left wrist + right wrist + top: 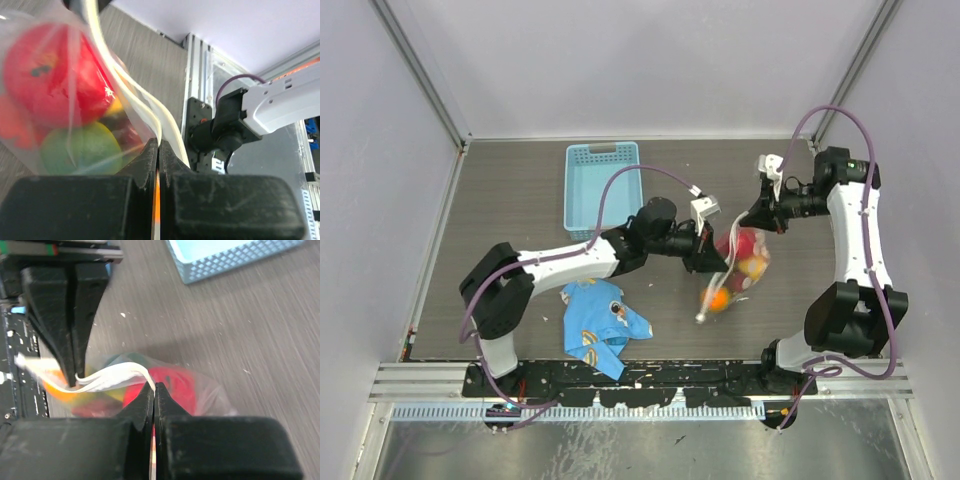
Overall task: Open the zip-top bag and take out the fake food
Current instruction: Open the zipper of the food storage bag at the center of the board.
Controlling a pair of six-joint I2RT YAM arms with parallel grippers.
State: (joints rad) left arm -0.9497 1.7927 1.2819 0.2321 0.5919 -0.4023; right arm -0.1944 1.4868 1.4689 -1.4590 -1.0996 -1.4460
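The zip-top bag (pixel 738 262) hangs above the table between my two grippers, its white zip strip (pixel 712 300) trailing down to the lower left. My left gripper (pixel 713 255) is shut on that strip at the bag's left side, and my right gripper (pixel 757 218) is shut on it from the upper right. In the left wrist view the left gripper (pixel 159 143) pinches the strip (pixel 150 107), with red (pixel 50 70) and green (pixel 80 150) fake food inside the bag. In the right wrist view the right gripper (pixel 154 386) clamps the strip (pixel 117 375) over a red fake food piece (pixel 175 385). The left gripper's fingers (pixel 62 315) show there too.
A light blue slotted basket (pixel 600 185) stands behind the left arm and shows again as the basket (pixel 235 257) in the right wrist view. A blue cartoon-print cloth (pixel 600 320) lies crumpled near the front edge. Metal frame posts and walls close in the grey table.
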